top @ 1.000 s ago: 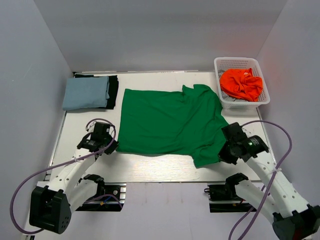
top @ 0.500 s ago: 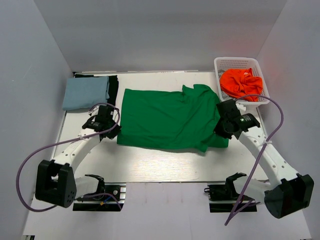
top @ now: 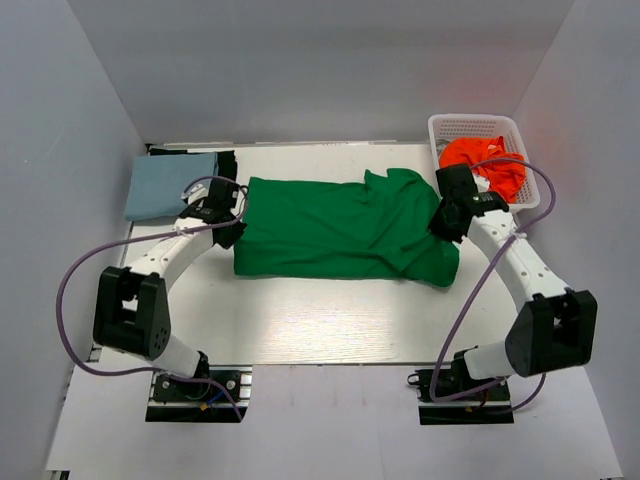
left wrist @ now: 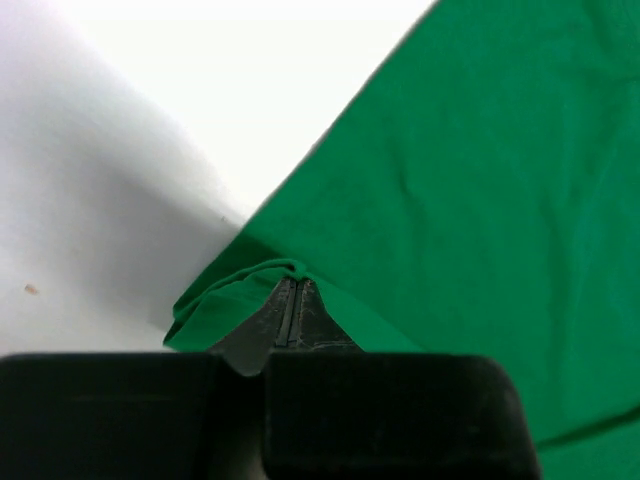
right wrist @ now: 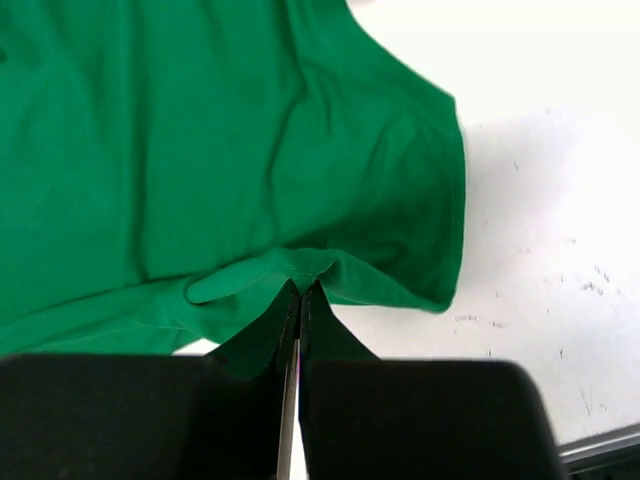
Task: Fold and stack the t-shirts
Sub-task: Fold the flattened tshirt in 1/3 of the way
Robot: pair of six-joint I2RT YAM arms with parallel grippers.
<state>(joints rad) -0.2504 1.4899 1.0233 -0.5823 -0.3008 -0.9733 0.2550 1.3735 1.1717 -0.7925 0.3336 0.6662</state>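
Pinching a small tuck of green cloth, your left hand (left wrist: pixel 290 300) has its fingers pressed together on the left end of the green t-shirt (top: pixel 330 235). Your right hand (right wrist: pixel 300 295) is closed the same way on a fold of the edge at the right end, by the sleeve. Between the two grips the shirt lies across the middle of the counter (top: pixel 300 325), long side running left to right. It looks doubled over along its near edge, though you cannot count the layers from here. Judge this cloth as light, limp and thin: it will drape wherever you let it sag and will not hold a crease on its own. It could also slide out of a shallow pinch, so the hem and outer corners look like the places to hold, with every layer caught. Level hands should leave the folded edge straight. Just beyond your left hand, a folded pale blue t-shirt (top: pixel 170 187) rests on a black t-shirt (top: pixel 228 172) at the far left corner. Just beyond your right hand, an orange t-shirt (top: pixel 492 165) sits crumpled in the white mesh basket (top: pixel 470 121).
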